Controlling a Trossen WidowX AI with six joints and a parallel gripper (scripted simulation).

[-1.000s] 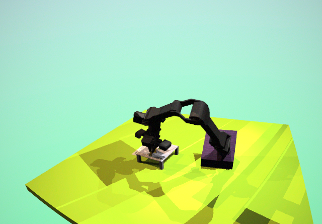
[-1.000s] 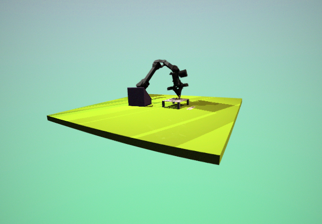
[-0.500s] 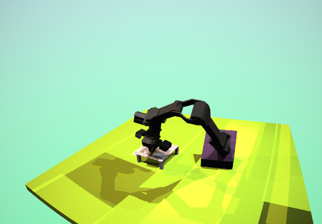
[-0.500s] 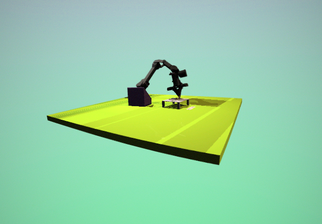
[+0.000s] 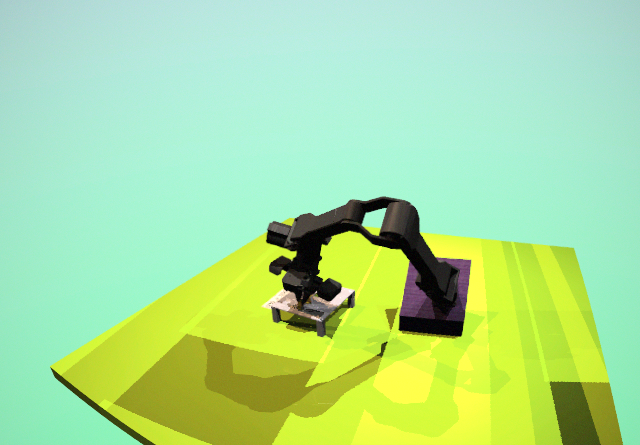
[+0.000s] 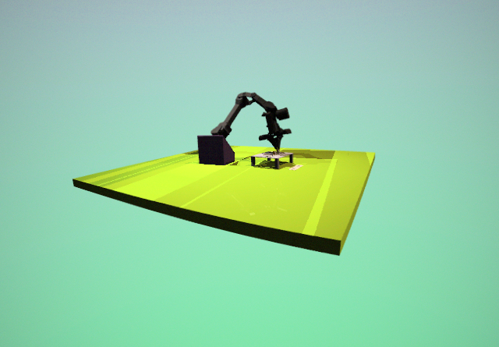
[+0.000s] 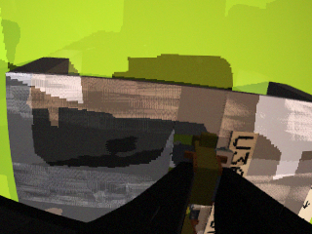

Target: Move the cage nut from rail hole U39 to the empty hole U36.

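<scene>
Yellow-green table point(image 5: 232, 321) point(image 6: 242, 190) extends beneath the legged plate point(image 5: 336, 303) point(image 6: 260, 155) point(image 7: 146, 99). My gripper point(image 5: 301, 306) point(image 6: 277, 150) point(image 7: 203, 175) points downward above the plate, its fingers grasping the nut point(image 7: 205, 163). The nut is located just beside the label point(image 7: 242, 151) beginning "U3"; its last digit is unclear. I cannot tell whether the nut is seated. My arm point(image 5: 330, 223) point(image 6: 231, 115) arches from the purple base point(image 5: 431, 325) point(image 6: 210, 150).

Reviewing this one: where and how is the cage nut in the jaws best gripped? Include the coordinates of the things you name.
Probably by two opposite sides of its upright body, coming from straight above. The gripper point(image 5: 300, 303) point(image 6: 277, 149) point(image 7: 203, 175) points down and is shut on the cage nut point(image 7: 205, 171), whose narrow body fits between the jaws. The rail plate point(image 5: 338, 295) point(image 6: 262, 155) point(image 7: 97, 97) lies flat below, which favours a top approach.
</scene>
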